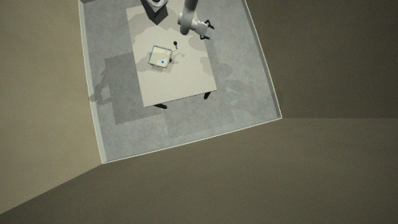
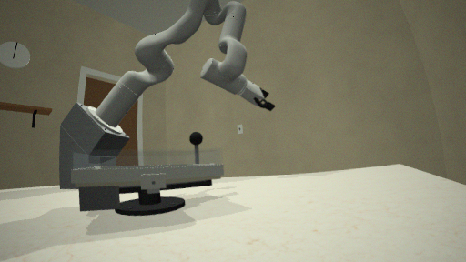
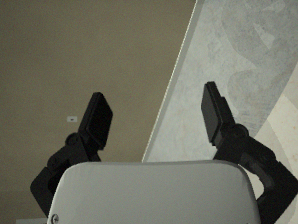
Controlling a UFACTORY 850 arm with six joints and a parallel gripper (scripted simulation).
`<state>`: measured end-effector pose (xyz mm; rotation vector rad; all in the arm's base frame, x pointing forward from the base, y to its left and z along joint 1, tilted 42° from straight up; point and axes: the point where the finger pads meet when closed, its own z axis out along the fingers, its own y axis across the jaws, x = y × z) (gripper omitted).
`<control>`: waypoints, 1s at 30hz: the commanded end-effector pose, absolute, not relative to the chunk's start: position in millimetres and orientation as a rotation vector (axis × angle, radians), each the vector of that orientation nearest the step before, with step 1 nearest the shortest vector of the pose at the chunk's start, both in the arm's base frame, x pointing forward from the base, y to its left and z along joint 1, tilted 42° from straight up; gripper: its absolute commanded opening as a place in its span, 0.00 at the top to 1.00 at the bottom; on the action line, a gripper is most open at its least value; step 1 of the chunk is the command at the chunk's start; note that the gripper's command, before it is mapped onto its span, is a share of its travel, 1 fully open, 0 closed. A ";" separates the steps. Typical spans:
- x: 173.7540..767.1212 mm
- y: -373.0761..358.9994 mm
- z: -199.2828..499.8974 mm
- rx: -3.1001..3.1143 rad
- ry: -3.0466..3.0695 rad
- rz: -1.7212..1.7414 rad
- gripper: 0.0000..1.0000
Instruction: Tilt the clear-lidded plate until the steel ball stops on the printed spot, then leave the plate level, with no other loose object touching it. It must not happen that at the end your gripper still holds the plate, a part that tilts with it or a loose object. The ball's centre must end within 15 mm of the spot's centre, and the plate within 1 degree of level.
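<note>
Hanging high above worktop (image 2: 346, 214), gripper (image 2: 264, 99) with fingers spread wide, holding nothing. Plate (image 1: 154, 57) sits on pedestal near arm base, looks level in side view. Knob handle (image 2: 196, 138) stands at plate edge, well apart from gripper. Blue spot (image 1: 162, 61) visible; ball too small to find. Risk, I think: long descent to knob, fingers may bump lid or tilt too hard, ball then overshoots spot.

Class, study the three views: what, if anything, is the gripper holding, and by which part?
Nothing is held. The gripper is open, its fingers spread wide with only wall and floor between them, up in the air away from the plate and its knobbed handle.
</note>
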<state>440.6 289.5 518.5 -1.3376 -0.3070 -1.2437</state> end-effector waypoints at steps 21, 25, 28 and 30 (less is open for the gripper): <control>440.7 279.5 509.4 -1.386 -0.308 -1.241 0.00; 437.5 229.7 458.5 -1.631 -0.301 -1.220 0.00; 439.6 200.4 425.1 -1.925 -0.294 -1.175 0.00; 439.7 178.3 400.0 -2.139 -0.286 -1.128 0.00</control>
